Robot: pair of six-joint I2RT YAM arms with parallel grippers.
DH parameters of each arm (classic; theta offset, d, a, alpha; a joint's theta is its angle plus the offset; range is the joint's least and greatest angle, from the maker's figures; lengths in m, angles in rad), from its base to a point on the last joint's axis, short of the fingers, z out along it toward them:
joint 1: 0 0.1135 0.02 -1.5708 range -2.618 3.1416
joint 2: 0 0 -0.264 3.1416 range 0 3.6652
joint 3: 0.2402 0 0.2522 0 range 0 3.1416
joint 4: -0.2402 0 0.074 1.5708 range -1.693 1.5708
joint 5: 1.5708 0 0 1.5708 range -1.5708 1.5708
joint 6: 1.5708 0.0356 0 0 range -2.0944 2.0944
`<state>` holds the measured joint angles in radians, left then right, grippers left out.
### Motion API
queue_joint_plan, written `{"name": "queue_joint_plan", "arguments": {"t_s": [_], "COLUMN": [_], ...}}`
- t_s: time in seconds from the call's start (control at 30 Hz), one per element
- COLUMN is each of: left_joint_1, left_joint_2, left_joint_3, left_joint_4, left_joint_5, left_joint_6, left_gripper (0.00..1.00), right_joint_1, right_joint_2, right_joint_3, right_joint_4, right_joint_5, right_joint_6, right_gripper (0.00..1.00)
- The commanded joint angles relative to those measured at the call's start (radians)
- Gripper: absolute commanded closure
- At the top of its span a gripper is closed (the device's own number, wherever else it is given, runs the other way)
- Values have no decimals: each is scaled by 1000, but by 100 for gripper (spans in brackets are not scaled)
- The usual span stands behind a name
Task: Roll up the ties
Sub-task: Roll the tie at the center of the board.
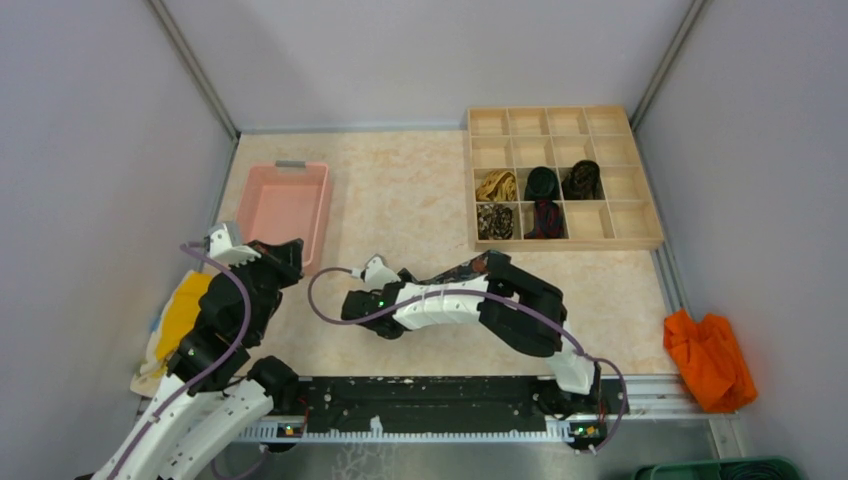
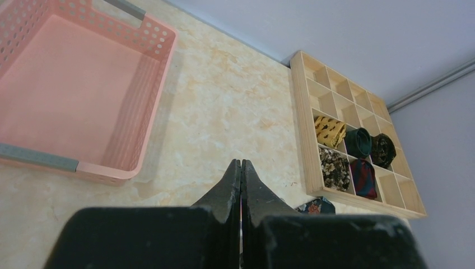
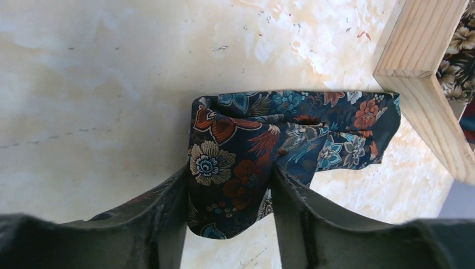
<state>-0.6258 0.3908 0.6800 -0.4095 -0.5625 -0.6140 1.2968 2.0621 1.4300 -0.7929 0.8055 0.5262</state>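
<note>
The top external view looks down from above the near edge of the table (image 1: 400, 200), facing its far edge and wide enough to take in all of it. The left wrist view sits high over the left part, looking past the left fingers (image 2: 227, 190) toward the far-right corner. The right wrist view hangs very close above the right fingers (image 3: 168, 218) and the floral tie (image 3: 263, 145). All three views share the wooden box (image 1: 565, 243). The first two also share the pink basket (image 1: 322, 205).

Bench (image 1: 400, 200): basket (image 1: 322, 205) at rear left; compartment box (image 1: 600, 243) at rear right, with five rolled ties (image 1: 542, 183) in its two near rows, toward the left. Loose tie (image 3: 269, 145) on the bench just before the box's near-left corner, between the right claw's (image 3: 229, 190) fingers.
</note>
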Motion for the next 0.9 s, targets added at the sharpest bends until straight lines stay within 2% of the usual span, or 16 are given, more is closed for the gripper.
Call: {"name": "queue_joint_plan", "arguments": {"t_s": [0.0,0.07,0.2,0.33,0.6,0.77,0.87], "left_joint_1": [2,2,2,3,2,1,2], "left_joint_2": [-14,-20,-29,-29,-10,10,25], "left_joint_3": [8,10,11,16,70,82,84], "left_joint_4": [-4,-8,-11,-17,-11,14,21], "left_joint_5": [9,2,-6,-11,8,44,54], "left_joint_6": [4,6,4,0,28,47,53], "left_gripper": [100,100,100,100,100,100,100], "right_joint_1": [-39,-52,-59,-57,-57,-85,-119], "right_joint_2": [-12,-28,-78,-166,-410,-426,-419], "right_joint_3": [-51,-81,-142,-214,-381,-389,-437], "right_joint_4": [68,115,196,293,573,638,752], "right_joint_5": [-35,-36,-27,-113,-539,-741,-895], "right_joint_6": [18,18,10,-25,-4,29,64], "right_gripper": [53,59,64,67,68,67,67]}}
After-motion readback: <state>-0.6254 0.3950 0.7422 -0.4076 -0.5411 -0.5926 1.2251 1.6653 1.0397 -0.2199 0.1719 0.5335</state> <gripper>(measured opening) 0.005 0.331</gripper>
